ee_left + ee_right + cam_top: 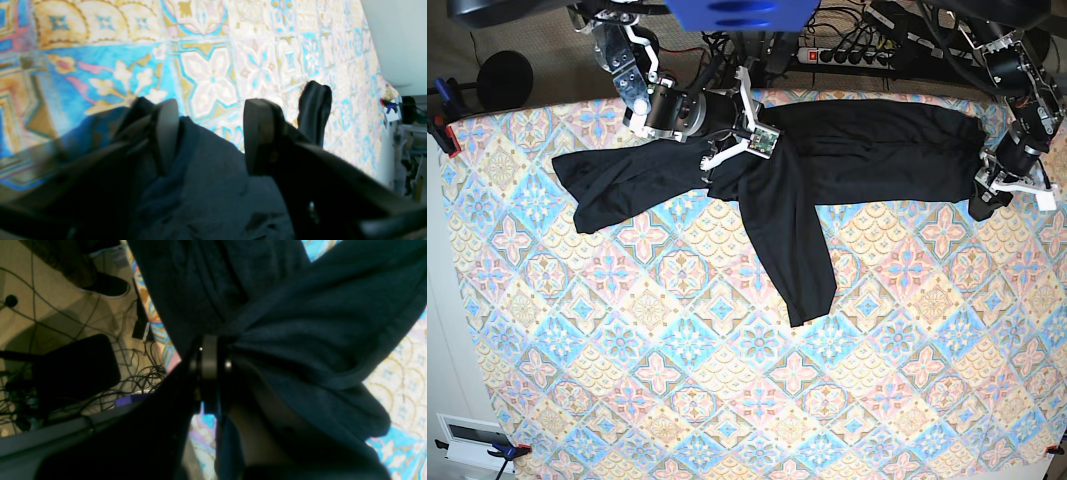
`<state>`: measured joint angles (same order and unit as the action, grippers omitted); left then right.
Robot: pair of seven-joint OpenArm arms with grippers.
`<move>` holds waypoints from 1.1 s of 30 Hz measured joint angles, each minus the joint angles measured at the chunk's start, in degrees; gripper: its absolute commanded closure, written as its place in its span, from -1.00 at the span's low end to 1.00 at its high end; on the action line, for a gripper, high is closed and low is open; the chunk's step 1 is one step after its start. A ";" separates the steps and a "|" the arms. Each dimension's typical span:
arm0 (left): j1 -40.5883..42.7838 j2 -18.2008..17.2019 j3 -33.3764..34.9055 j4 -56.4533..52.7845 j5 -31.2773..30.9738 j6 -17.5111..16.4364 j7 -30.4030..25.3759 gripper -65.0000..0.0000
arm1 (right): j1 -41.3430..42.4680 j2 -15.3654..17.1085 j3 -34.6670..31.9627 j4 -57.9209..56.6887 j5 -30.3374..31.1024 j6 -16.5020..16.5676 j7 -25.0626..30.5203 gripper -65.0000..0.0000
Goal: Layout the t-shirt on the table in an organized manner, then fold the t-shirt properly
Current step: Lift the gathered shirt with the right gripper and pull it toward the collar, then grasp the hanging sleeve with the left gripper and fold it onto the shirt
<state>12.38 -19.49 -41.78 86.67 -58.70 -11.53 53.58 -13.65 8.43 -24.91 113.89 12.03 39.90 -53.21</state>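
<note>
Here the t-shirt point(827, 160) is lying lengthwise along the table's point(727, 400) far edge, right gripper point(727, 150) clamping its middle, left gripper point(987, 195) hanging spread at its end.

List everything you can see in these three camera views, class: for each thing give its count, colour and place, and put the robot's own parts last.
t-shirt: one, black, spread across the far part of the table.
table: one, blue, pink, yellow and cream tile pattern, filling the base view.
power strip: one, pale, on the floor beyond the far edge.
cables: many, dark, tangled on the floor.
left gripper: one, black, fingers open over the shirt's edge.
right gripper: one, black, shut on the t-shirt.
</note>
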 measured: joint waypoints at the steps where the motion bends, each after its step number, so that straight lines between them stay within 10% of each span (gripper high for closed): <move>1: -0.17 -0.07 0.02 0.00 0.35 0.02 0.15 0.06 | 0.04 0.00 0.00 -0.13 0.00 -0.02 0.04 1.00; 12: -12.87 -1.11 21.03 -0.37 9.09 0.48 0.22 0.05 | 1.60 0.13 9.05 -0.57 -0.13 0.02 -3.41 0.50; 33: -37.29 15.54 34.58 -32.94 29.81 -0.07 -8.46 0.05 | 2.23 0.00 10.88 -0.42 0.07 0.00 -2.56 0.51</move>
<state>-24.91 -3.95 -7.20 53.74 -28.88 -11.60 45.12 -11.42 8.43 -14.02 113.47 12.10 39.90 -55.77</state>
